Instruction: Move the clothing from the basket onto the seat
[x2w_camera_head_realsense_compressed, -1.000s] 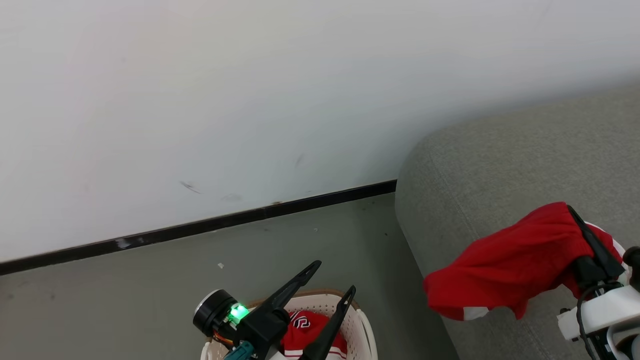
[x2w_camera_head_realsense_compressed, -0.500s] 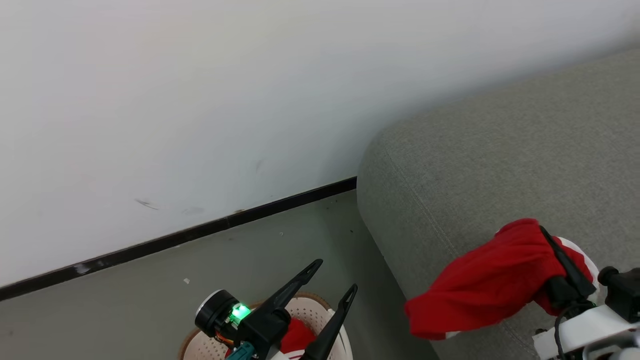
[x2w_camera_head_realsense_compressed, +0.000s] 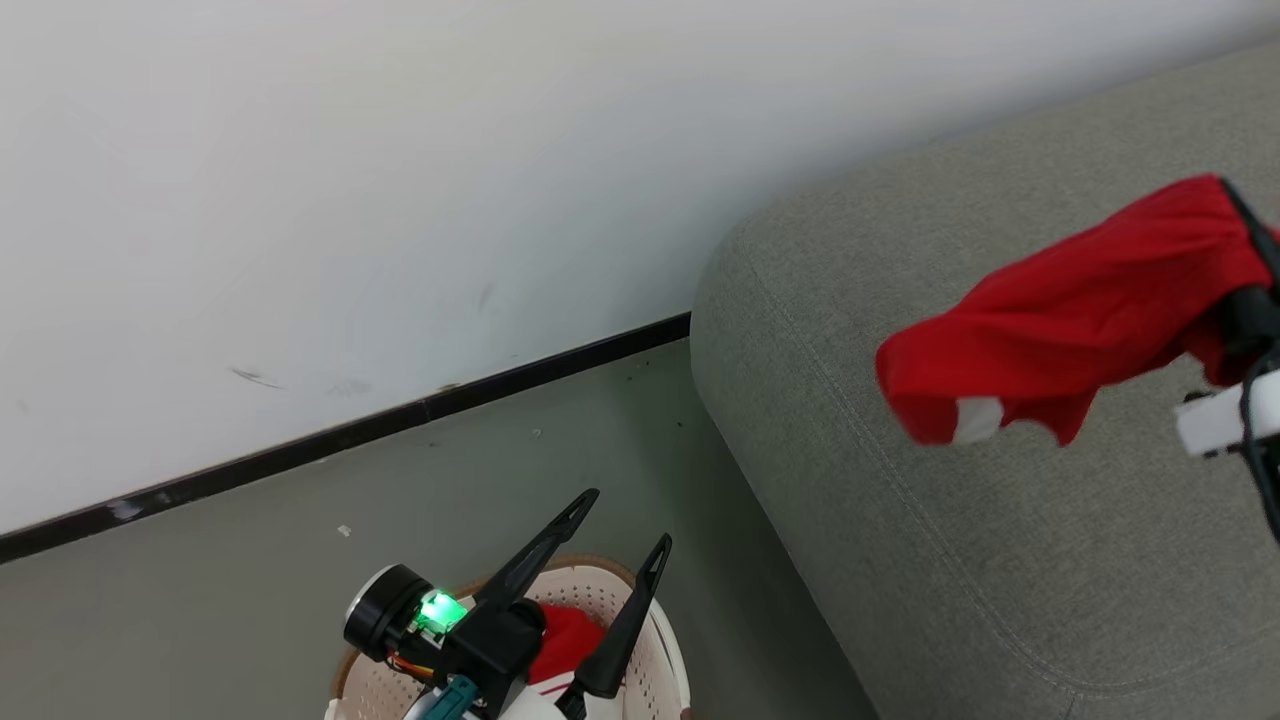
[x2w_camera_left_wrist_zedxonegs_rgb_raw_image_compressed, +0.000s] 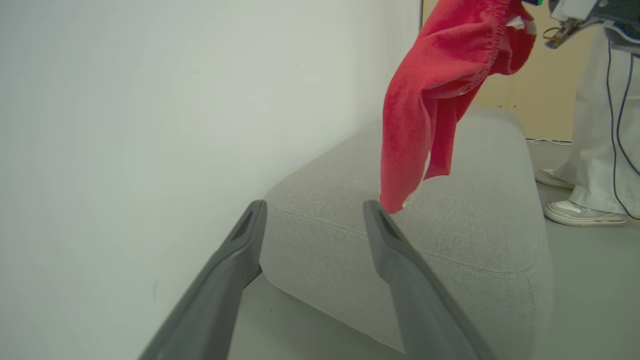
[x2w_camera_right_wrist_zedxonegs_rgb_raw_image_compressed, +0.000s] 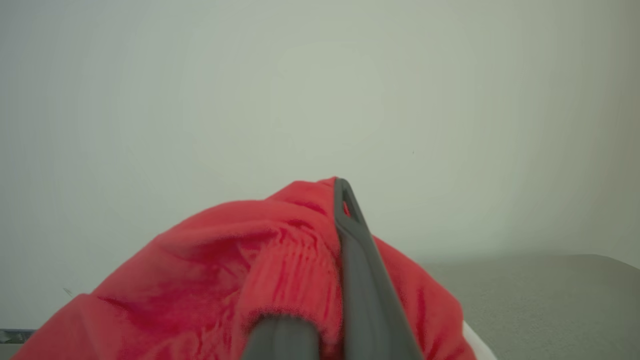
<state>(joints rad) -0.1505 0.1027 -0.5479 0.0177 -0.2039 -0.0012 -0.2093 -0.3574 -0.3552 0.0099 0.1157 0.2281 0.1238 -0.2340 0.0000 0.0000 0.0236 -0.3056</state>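
Note:
My right gripper (x2w_camera_head_realsense_compressed: 1236, 205) is shut on a red garment of the clothing (x2w_camera_head_realsense_compressed: 1070, 310), which hangs in the air above the grey seat (x2w_camera_head_realsense_compressed: 950, 560). In the right wrist view the red cloth (x2w_camera_right_wrist_zedxonegs_rgb_raw_image_compressed: 225, 270) bunches around the shut gripper (x2w_camera_right_wrist_zedxonegs_rgb_raw_image_compressed: 336, 200), hiding most of one finger. The left wrist view shows the garment (x2w_camera_left_wrist_zedxonegs_rgb_raw_image_compressed: 430, 100) dangling, its lower tip just above the seat (x2w_camera_left_wrist_zedxonegs_rgb_raw_image_compressed: 475, 235). My left gripper (x2w_camera_head_realsense_compressed: 627, 518) is open and empty over the cream basket (x2w_camera_head_realsense_compressed: 655, 610), where another red piece (x2w_camera_head_realsense_compressed: 570, 635) lies. Its fingers (x2w_camera_left_wrist_zedxonegs_rgb_raw_image_compressed: 250, 230) point at the seat's end.
A white wall (x2w_camera_head_realsense_compressed: 400, 200) with a dark baseboard (x2w_camera_head_realsense_compressed: 400, 420) runs behind the grey floor (x2w_camera_head_realsense_compressed: 250, 560). The seat's rounded corner (x2w_camera_head_realsense_compressed: 720, 260) stands close to the basket. A person's white trousers and sneakers (x2w_camera_left_wrist_zedxonegs_rgb_raw_image_compressed: 580, 212) stand on the floor past the seat's far side.
My right gripper has lifted the red garment higher and farther over the seat. The head camera has shifted, so the seat takes more of the view. The left gripper stays open over the basket.

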